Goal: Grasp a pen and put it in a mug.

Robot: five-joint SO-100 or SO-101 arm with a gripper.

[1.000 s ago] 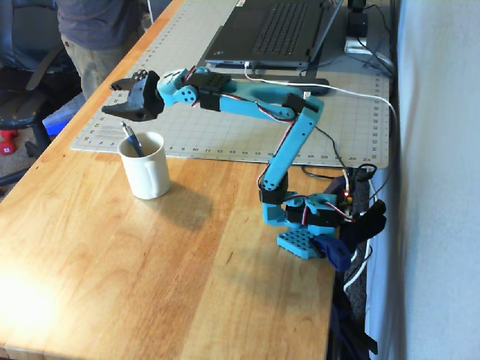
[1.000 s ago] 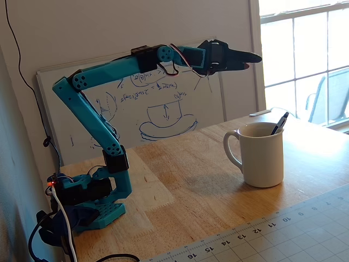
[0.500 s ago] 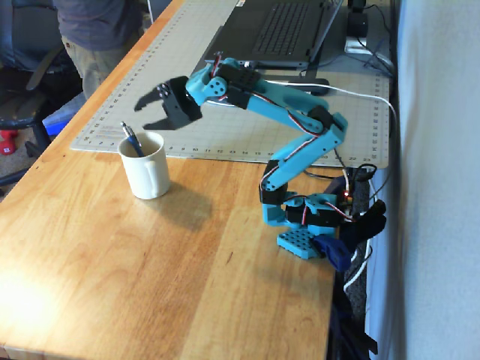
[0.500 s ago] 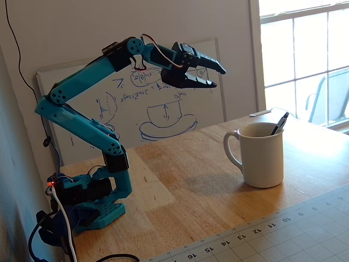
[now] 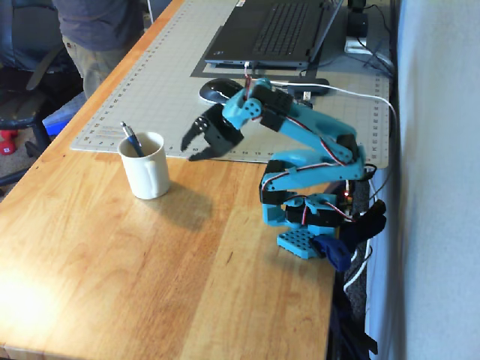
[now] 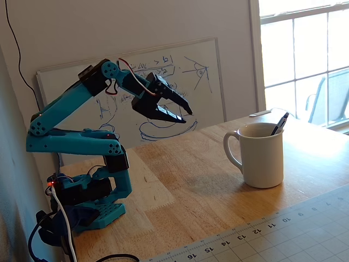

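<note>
The pen (image 5: 130, 139) stands inside the mug (image 5: 147, 169), leaning against the rim with its upper end sticking out above the lip; in the other fixed view the same pen (image 6: 280, 123) shows only as a short dark end with a silver clip poking over the far side of the mug (image 6: 262, 155). The mug sits upright on the wooden table (image 5: 135, 255), its handle turned toward the arm in the view from the cutting mat side.

The gripper (image 5: 191, 147) hangs in the air well apart from the mug, with nothing between its fingers. Its two dark fingers are spread, the tips clearly separated in both fixed views, and they point down and toward the mug (image 6: 184, 115). The blue arm (image 5: 307, 142) is folded low over its base (image 5: 307, 225), the lower link lying almost level and the upper link rising back toward the wrist.

A grey cutting mat (image 5: 157, 82) with ruler marks lies on the table behind the mug, and a laptop (image 5: 270, 30) rests on its far end with a computer mouse (image 5: 217, 90) just in front of it. A whiteboard (image 6: 207, 76) with blue drawings leans on the wall behind the arm. A person (image 5: 94, 30) stands at the table's far left corner.
</note>
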